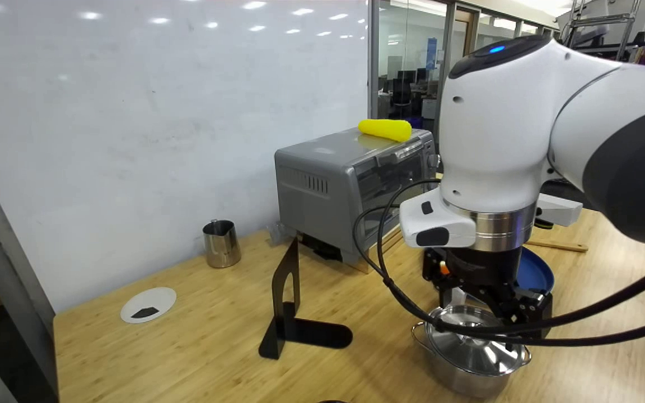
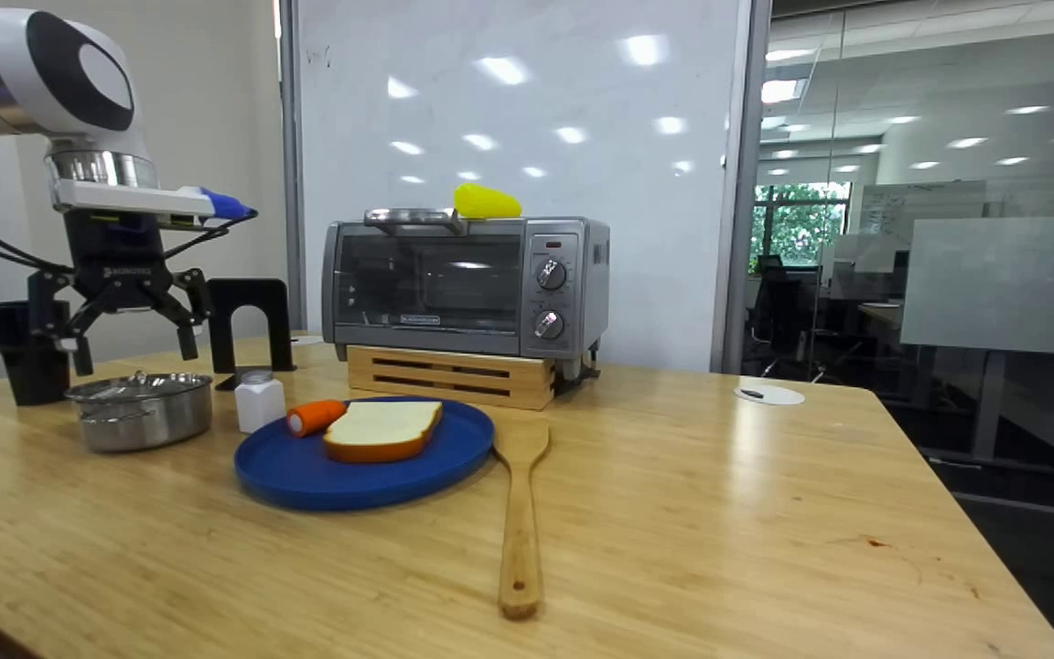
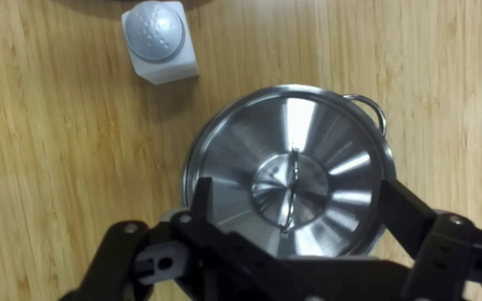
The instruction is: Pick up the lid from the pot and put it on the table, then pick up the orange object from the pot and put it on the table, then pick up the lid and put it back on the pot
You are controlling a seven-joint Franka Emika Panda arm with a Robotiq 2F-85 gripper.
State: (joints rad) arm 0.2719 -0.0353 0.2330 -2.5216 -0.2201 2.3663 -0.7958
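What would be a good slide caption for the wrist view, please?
Open gripper above the lid, which sits on the pot, with a shaker standing nearby on the table.

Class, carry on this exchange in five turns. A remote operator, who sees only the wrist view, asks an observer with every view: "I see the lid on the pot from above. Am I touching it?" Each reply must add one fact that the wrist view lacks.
Observer: No. In an exterior view the open gripper hangs above the lid, apart from it.
Operator: My view shows nothing orange. Is anything orange in sight elsewhere?
Observer: Yes, an orange carrot-like piece lies on the blue plate.
Operator: I will want room for the lid. What stands on the table outside my picture?
Observer: Among other things, a black bookend, seen in both exterior views.
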